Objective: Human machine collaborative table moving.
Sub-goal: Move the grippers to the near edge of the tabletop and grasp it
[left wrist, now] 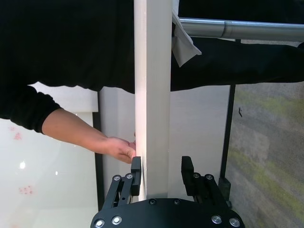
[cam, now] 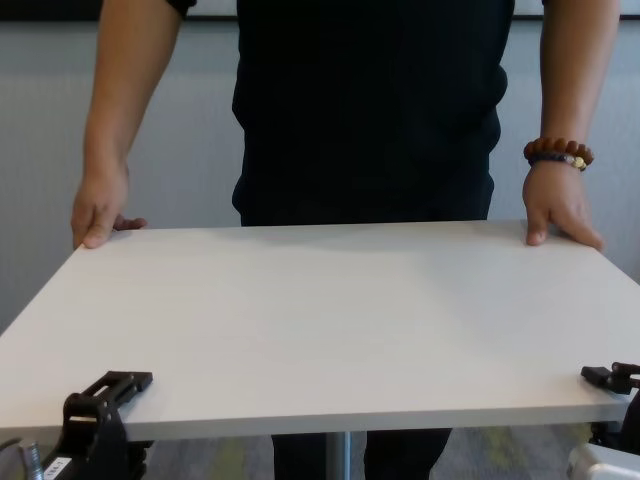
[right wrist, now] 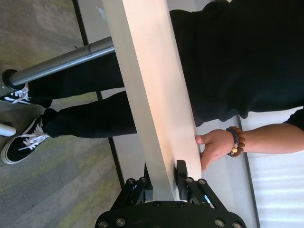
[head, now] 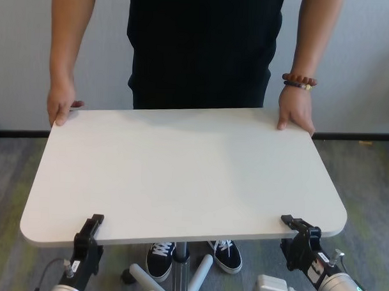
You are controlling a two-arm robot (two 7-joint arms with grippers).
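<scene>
Counter (head: 180, 177): matte off-white slab, rounded corners. Left hand (left wrist: 161, 176) straddles 7 o'clock edge, gapped; right hand (right wrist: 164, 183) pinches 5 o'clock edge.

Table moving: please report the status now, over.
Right gripper shut on the table near edge. Left gripper straddles that edge, one finger off it. Person's hands hold the far corners. Nothing on top.

tabletop (head: 180, 177): bare, free | far edge: blocked by human (head: 204, 50)
</scene>
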